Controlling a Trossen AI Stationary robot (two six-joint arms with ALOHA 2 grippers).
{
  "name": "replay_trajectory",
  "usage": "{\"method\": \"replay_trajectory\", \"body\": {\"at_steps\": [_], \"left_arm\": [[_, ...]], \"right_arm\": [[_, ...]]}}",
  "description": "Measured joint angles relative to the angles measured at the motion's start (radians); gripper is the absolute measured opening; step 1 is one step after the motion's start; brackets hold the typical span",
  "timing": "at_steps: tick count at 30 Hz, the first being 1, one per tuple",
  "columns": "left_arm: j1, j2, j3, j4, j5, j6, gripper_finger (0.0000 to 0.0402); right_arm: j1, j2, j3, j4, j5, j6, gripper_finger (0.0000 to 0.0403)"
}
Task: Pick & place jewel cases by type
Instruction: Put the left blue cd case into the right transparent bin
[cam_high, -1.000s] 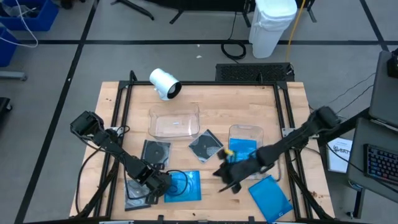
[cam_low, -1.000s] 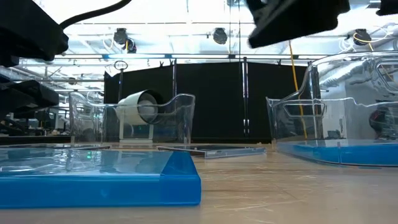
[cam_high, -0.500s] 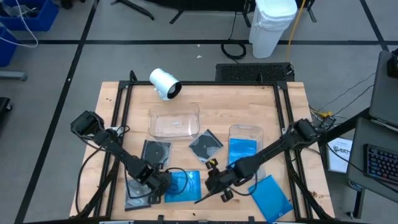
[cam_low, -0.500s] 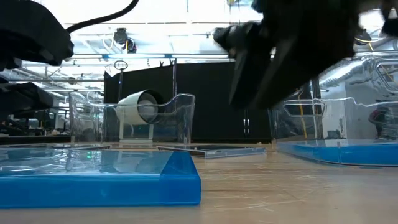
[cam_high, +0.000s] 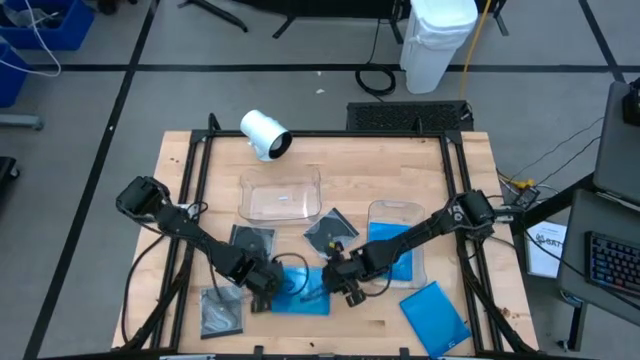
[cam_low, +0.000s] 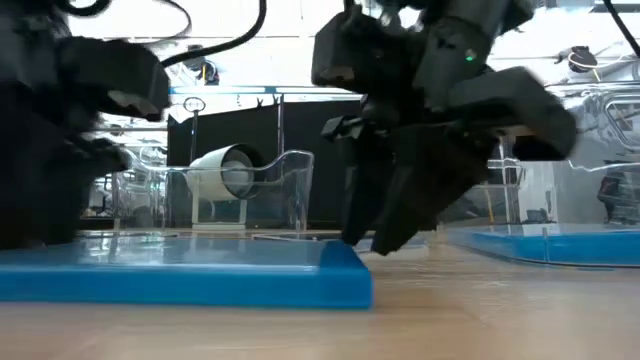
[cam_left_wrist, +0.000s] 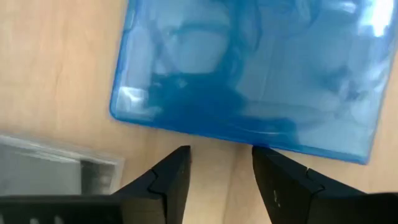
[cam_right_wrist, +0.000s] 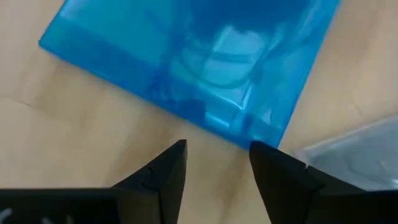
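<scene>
A blue case (cam_high: 300, 293) lies flat on the table (cam_high: 470, 170), with a gripper at each side. The left gripper (cam_high: 262, 288) sits at its left edge, fingers (cam_left_wrist: 171, 180) parted a little with only bare wood between them, the case edge just past the tips (cam_left_wrist: 249, 68). The right gripper (cam_high: 345, 285) sits at its right edge, also slightly parted and holding nothing, with a corner of the case just ahead of its fingers (cam_right_wrist: 168, 168). The case is rectangular, its long axis running roughly left to right; its edges run slightly askew to the table edges. In the low view it lies flat (cam_low: 190, 275) between both grippers. A clear case (cam_high: 222, 310) lies nearer the front, beside the left gripper. Another blue case (cam_high: 435, 315) lies front-right of the right gripper. Beyond the left gripper is a grey case (cam_high: 250, 245); beyond the right gripper, a tilted grey case (cam_high: 330, 233). A third blue case (cam_high: 392, 245) rests in the right tray (cam_high: 395, 210). Farther back stand an empty tray (cam_high: 281, 195) and a white cylinder (cam_high: 264, 134).
</scene>
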Motion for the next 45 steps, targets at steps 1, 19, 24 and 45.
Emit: {"method": "replay_trajectory", "body": {"at_steps": [1,19,24,45], "left_arm": [[0.004,0.001,0.000,-0.002,-0.027,0.000,0.0180],[0.106,0.004,-0.002,-0.046,-0.104,-0.003,0.0180],[0.094,0.004,-0.001,-0.046,-0.100,0.020,0.0179],[0.095,0.002,-0.001,-0.024,-0.090,0.027,0.0179]], "right_arm": [[-0.010,0.001,0.001,0.018,-0.003,0.000,0.0170],[-0.028,-0.014,-0.021,0.055,-0.077,-0.010,0.0171],[0.005,-0.036,-0.023,-0.011,-0.076,-0.045,0.0172],[0.033,-0.045,-0.248,0.296,0.165,-0.164,0.0180]]}}
